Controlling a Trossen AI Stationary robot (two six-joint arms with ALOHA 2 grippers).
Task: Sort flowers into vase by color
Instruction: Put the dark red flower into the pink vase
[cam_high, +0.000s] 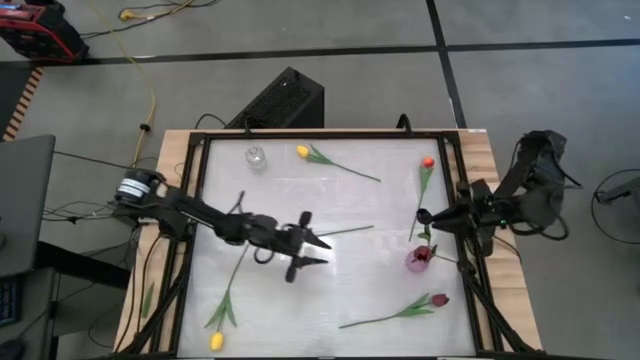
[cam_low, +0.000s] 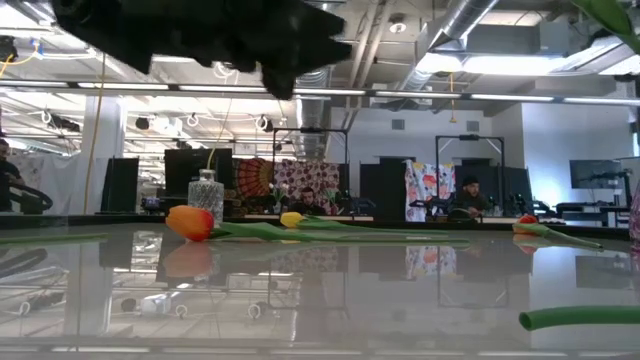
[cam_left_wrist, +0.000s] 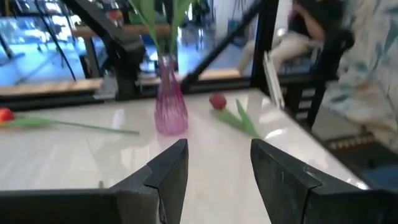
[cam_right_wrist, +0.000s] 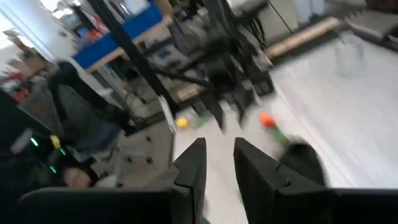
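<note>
So the overhead shot is the only one that lays out the whole bench. Going left to right: a yellow tulip lies at the near-left corner with its stem running up toward the left arm, a clear vase stands empty near the far edge, and a second yellow tulip lies just beside it. The left hand hangs over the middle of the bench, fingers spread and holding nothing. Further right an orange tulip lies along the far-right side, a pink vase stands below it with a stem in it, and a maroon tulip lies near the front right.

The left wrist camera gives what the top view can't: the pink vase upright with green stems and leaves rising out of it, the maroon tulip lying just beside it.

The right hand sits above the pink vase at the right edge. Its fingers stand narrowly apart, and I can't tell whether it's gripping anything.

The low view shows the clear vase standing behind the flowers.
</note>
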